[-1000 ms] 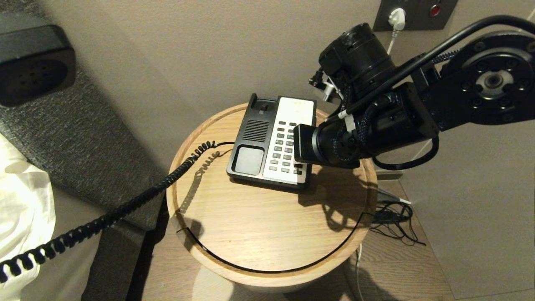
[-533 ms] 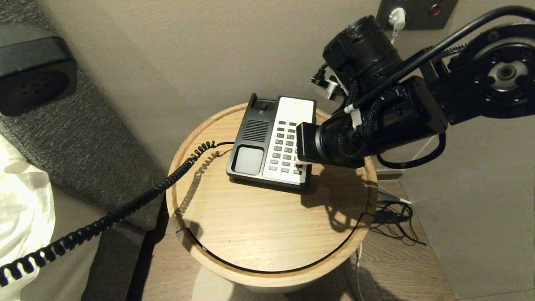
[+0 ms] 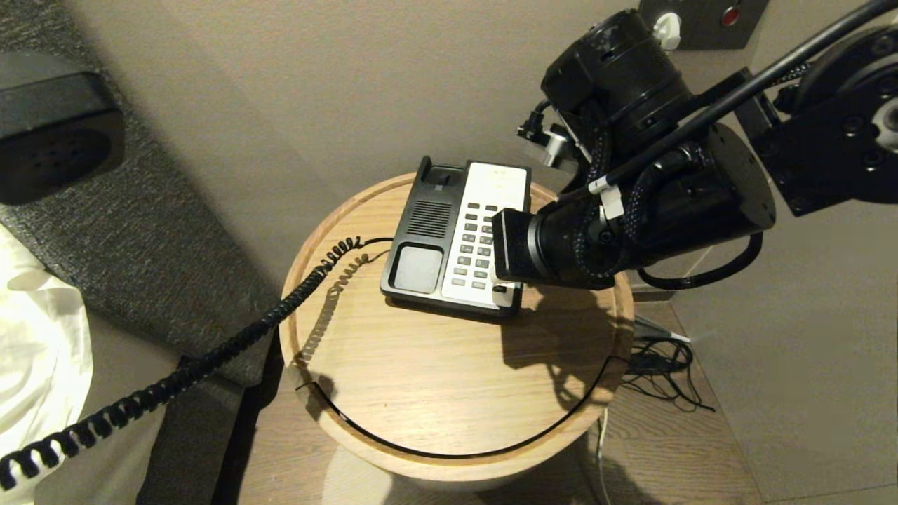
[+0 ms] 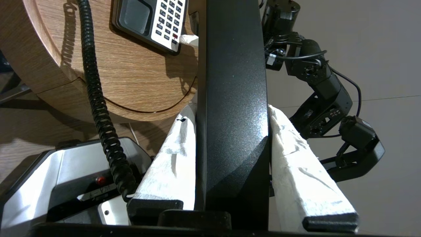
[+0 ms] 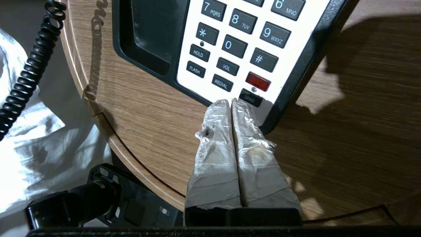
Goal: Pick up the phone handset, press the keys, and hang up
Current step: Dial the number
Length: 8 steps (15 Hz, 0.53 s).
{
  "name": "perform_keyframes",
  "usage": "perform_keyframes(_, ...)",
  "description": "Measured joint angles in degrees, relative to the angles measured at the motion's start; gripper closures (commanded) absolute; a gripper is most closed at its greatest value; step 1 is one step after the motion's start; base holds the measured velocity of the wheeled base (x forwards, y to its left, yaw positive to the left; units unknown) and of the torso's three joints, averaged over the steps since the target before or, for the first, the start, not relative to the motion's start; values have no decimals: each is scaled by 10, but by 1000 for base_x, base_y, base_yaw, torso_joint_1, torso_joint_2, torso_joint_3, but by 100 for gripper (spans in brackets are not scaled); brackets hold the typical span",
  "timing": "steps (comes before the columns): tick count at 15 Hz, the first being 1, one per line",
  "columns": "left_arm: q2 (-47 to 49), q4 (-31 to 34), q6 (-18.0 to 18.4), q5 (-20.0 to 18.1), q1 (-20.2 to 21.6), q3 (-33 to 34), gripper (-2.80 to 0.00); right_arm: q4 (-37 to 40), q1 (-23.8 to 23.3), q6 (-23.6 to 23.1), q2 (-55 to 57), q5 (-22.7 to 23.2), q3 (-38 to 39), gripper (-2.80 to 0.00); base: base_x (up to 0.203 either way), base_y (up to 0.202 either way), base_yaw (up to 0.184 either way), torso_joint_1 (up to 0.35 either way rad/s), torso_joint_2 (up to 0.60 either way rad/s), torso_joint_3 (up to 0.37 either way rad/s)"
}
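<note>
The black phone handset hangs in the air at the far left, off the table. My left gripper is shut on its shaft, one white-wrapped finger on each side. Its coiled cord runs down to the phone base on the round table. My right gripper is shut, with nothing between its wrapped fingers. Its tips rest at the near edge of the white faceplate, beside the SPKR key and below the red key. Contact cannot be told. The right wrist covers part of the keys.
The round wooden table has a raised rim and a thin dark seam curving along its front. A wall socket panel is behind the right arm. Tangled cables lie on the floor at right. A grey upholstered bed side and white sheet are left.
The right arm's rear links have swung up and to the right, while its wrist stays over the keypad's lower right corner. The handset and the left gripper have sunk slightly.
</note>
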Motion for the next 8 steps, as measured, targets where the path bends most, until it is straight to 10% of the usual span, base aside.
perform_keyframes(8, -2, 0, 0, 0, 0, 2, 0, -3, -1, -7, 17, -1, 1, 0, 0, 0, 0, 0, 0, 0)
